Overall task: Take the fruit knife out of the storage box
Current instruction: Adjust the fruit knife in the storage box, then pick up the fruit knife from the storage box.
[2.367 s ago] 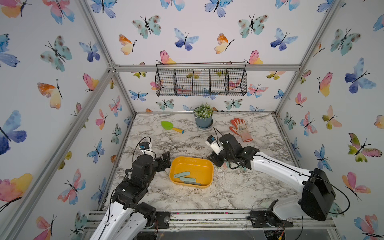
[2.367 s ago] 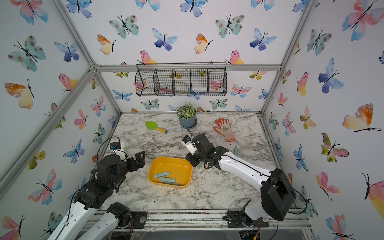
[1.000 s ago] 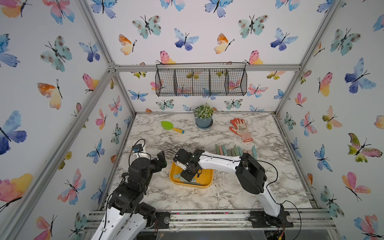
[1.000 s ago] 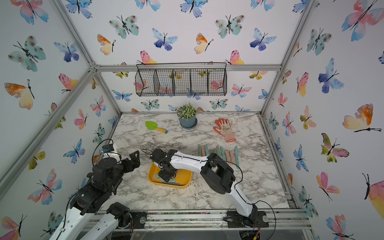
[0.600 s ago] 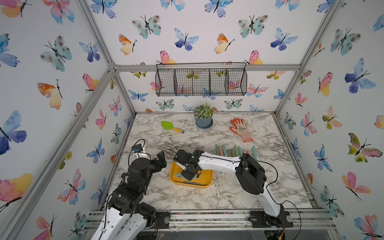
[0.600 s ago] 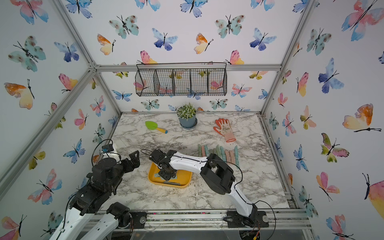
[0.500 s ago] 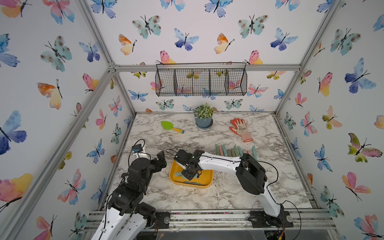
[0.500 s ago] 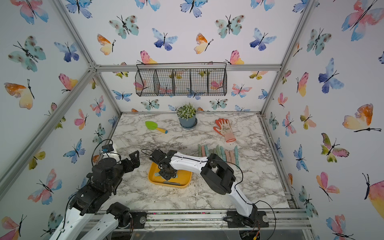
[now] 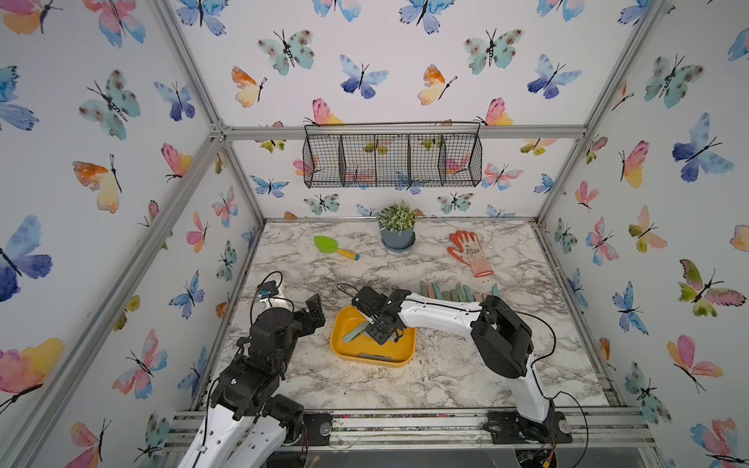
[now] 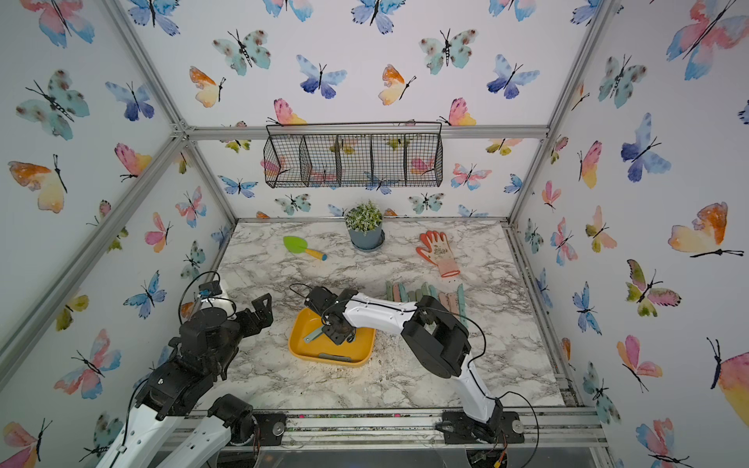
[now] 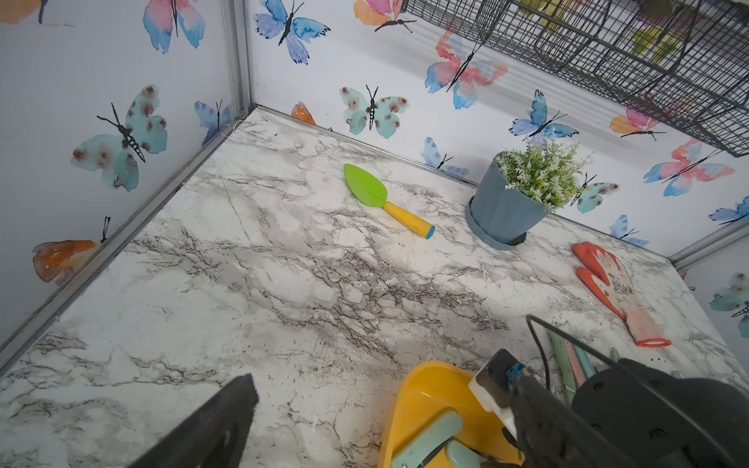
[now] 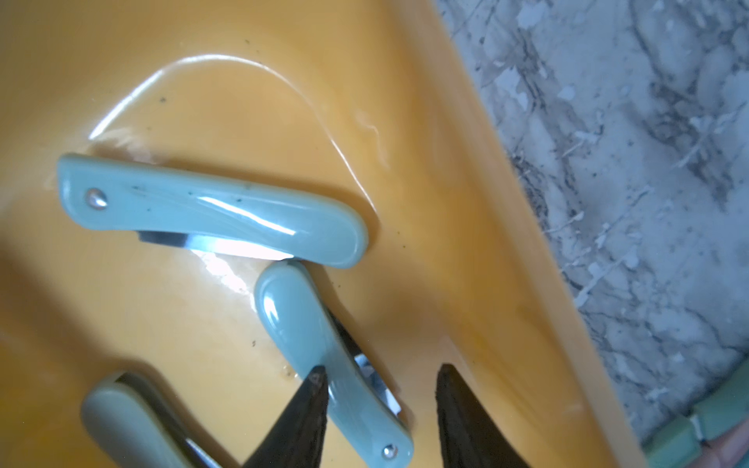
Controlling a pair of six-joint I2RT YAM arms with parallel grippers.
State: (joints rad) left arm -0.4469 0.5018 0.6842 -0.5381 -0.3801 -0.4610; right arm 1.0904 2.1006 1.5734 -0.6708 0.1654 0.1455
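Fruit knife (image 12: 308, 336) partly behind fingers (image 12: 300, 417)

We count three pale-green folding knives (image 12: 210, 210) in one yellow-orange plastic tray (image 9: 347, 353), and farther back one green plastic trowel (image 9: 334, 247), one blue-potted plant (image 9: 397, 235), one orange glove (image 9: 470, 253), one black wire basket (image 9: 392, 160).

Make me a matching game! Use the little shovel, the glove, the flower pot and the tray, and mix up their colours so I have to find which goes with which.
Things:
1. shovel
2. glove
3. flower pot
4. tray

Colours:
A. yellow-orange
B. green with a yellow handle
C. orange-red
D. blue-grey

Right pairs: 1-B, 2-C, 3-D, 4-A.
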